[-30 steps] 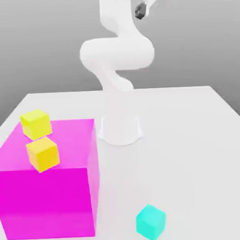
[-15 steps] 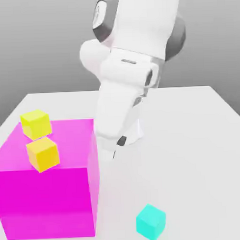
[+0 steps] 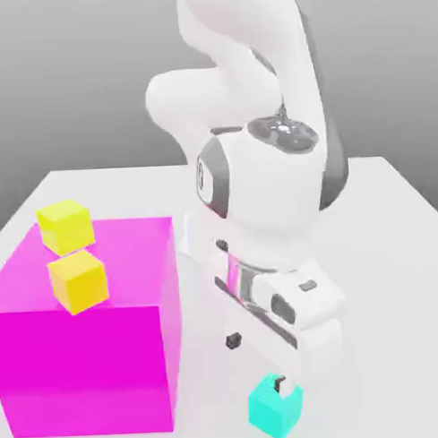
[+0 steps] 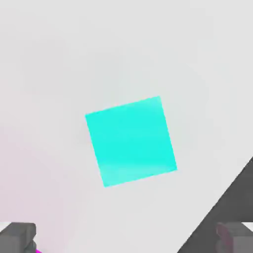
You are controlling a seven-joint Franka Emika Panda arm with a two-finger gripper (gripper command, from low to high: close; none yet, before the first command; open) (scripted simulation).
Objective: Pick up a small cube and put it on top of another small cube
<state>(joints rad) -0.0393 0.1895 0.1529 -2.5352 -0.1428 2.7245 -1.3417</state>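
Here we see the claw (image 3: pixel 282 381) spread wide, holding nothing, hanging just above the teal cube (image 3: pixel 271 410). That cube sits on the white table (image 3: pixel 385 242) near its front edge, at about four o'clock from the magenta cube (image 3: pixel 85 354), with bare table all round it. In the hand view its edges lie slightly askew to the fingertips (image 4: pixel 18 236); it has no long axis. We count one teal cube, one magenta, two yellow cubes (image 3: pixel 65 226).

Small cube (image 3: pixel 271 410) on table (image 3: pixel 385 251), beside big cube (image 3: pixel 85 354).
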